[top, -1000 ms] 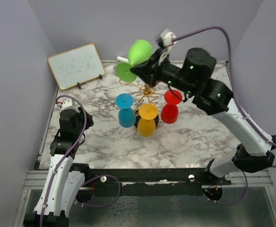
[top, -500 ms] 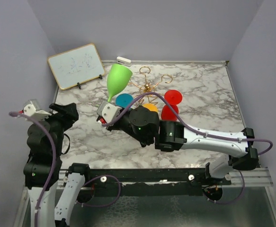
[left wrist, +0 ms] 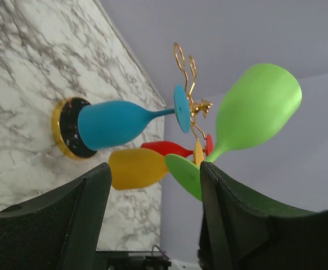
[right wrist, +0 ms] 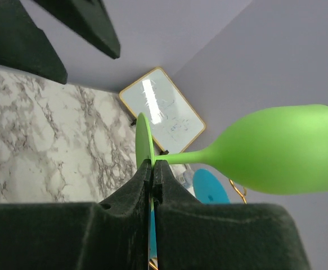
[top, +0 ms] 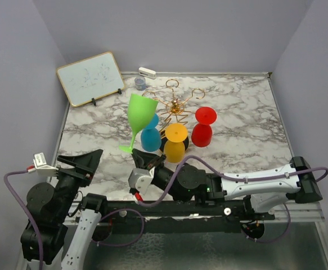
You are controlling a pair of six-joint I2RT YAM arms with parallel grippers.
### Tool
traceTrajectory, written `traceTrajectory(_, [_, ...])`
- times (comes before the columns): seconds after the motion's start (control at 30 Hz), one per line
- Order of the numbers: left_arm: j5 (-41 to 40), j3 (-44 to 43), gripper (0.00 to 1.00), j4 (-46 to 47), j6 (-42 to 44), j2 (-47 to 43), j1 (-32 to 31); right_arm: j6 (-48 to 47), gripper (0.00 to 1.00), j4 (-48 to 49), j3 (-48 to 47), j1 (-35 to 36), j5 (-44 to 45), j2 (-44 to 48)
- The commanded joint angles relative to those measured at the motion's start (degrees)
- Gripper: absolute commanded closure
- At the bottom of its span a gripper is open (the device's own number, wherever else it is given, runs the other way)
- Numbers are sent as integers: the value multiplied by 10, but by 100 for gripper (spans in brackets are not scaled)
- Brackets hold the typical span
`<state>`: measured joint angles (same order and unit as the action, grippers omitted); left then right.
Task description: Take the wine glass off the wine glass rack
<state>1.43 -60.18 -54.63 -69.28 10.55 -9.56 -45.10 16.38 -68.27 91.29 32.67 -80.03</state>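
**Desk:** Where are we on the wine glass?

**Me:** I read the lift-off as done. The green wine glass [top: 142, 112] is free of the wine glass rack [top: 176, 105], and none of the gold loops is around its stem. From above it sits at about nine o'clock from the rack's post, tipped far over, bowl toward the back, with its foot toward seven o'clock.

**Desk:** Who has it?

**Me:** The right gripper [right wrist: 153, 167] does. On my right wrist camera the jaws are pinched tight on the rim of the foot, with the stem running off to three o'clock. The left gripper [left wrist: 155, 171] has nothing in it. Its fingers are spread wide and point at the rack from the near left corner.

**Desk:** Is it clear of the others?

**Me:** The blue glass [top: 149, 138], yellow glass [top: 175, 146] and red glass [top: 202, 132] hang bowl-down on their arms. From above the green bowl overlaps the blue foot. The left wrist camera shows a gap there, though I can't be sure from one angle.

**Desk:** What's left?

**Me:** The glass looks to be held in the air, not standing on the marble table [top: 237, 146]. If anything remains, I'd say it's setting the glass down away from the rack and letting go.
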Motion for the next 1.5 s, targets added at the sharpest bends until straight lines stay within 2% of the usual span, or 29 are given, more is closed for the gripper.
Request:
traceTrajectory(0.0, [97, 38, 33, 14, -145, -37, -5, -116, 99, 185, 85, 26, 29, 10])
traceTrajectory(0.17, [161, 75, 32, 55, -184, -37, -5, -161, 99, 243, 107, 39, 33, -14])
traceTrajectory(0.33, [171, 73, 32, 58, -195, -28, -5, -200, 99, 298, 117, 47, 39, -43])
traceTrajectory(0.7, [201, 103, 33, 98, -242, -40, -5, -213, 99, 321, 118, 60, 26, -77])
traceTrajectory(0.97, [218, 134, 50, 130, -266, -56, -5, -216, 99, 320, 105, 65, 22, -98])
traceTrajectory(1.1, [223, 141, 66, 138, -265, -60, -5, -218, 99, 322, 102, 64, 29, -105])
traceTrajectory(1.2, [222, 147, 87, 136, -264, -66, -5, -220, 99, 328, 107, 65, 39, -101])
traceTrajectory(1.23, [221, 150, 91, 136, -265, -68, -5, -220, 99, 330, 110, 66, 42, -97])
traceTrajectory(1.4, [217, 167, 96, 135, -262, -78, -5, -215, 98, 330, 126, 69, 60, -74])
traceTrajectory(1.47, [210, 170, 99, 133, -253, -81, -5, -212, 91, 329, 130, 72, 73, -62])
